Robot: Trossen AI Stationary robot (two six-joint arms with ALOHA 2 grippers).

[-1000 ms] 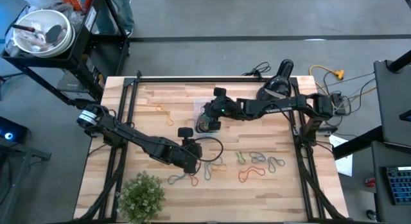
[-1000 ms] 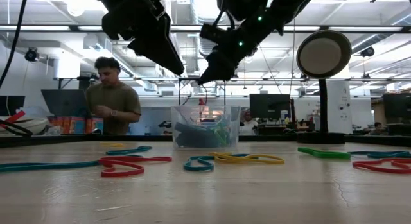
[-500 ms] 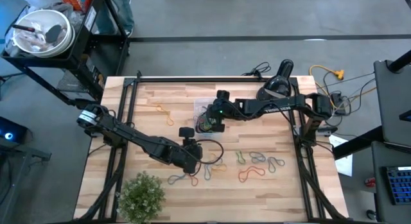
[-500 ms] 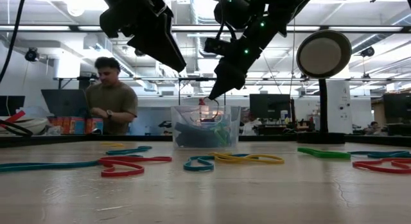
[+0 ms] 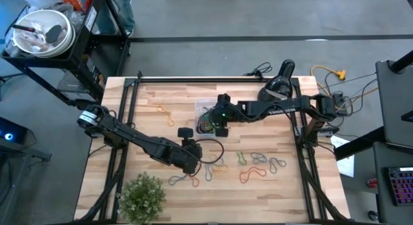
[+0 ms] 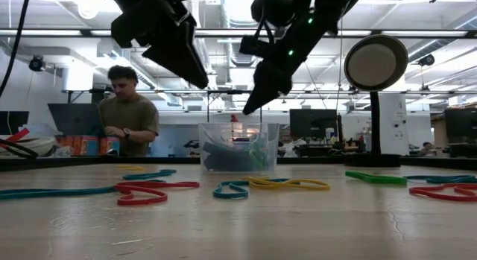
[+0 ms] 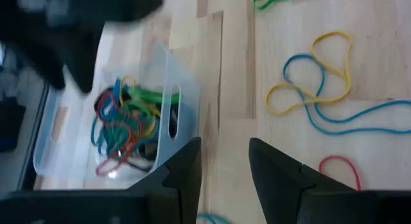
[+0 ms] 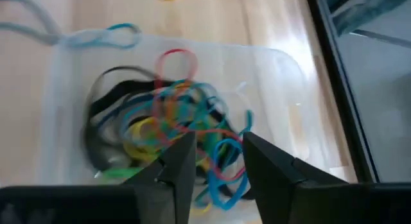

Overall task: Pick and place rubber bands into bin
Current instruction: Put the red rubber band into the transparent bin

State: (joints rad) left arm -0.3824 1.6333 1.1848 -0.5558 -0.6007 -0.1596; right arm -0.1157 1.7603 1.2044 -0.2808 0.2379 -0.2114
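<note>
Above the small clear rectangular plastic bin (image 5: 208, 122) of tangled coloured rubber bands (image 8: 170, 144), the right claw (image 5: 218, 127) is hovering released, gripping nothing, while the left claw (image 5: 191, 162), likewise released, is hanging over the wooden tabletop (image 5: 155, 131).

Pale wood-plank worktop (image 5: 174, 99), grey floor (image 5: 226, 15) around it, small green potted plant (image 5: 141, 196), ceiling lights (image 6: 89, 7), person (image 6: 128, 115) at a far desk, monitors (image 6: 305, 123) behind.

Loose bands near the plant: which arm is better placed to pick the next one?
Left. The left gripper, open and empty, hovers beside the loose rubber bands; the right gripper, open, hangs over the bin.
</note>
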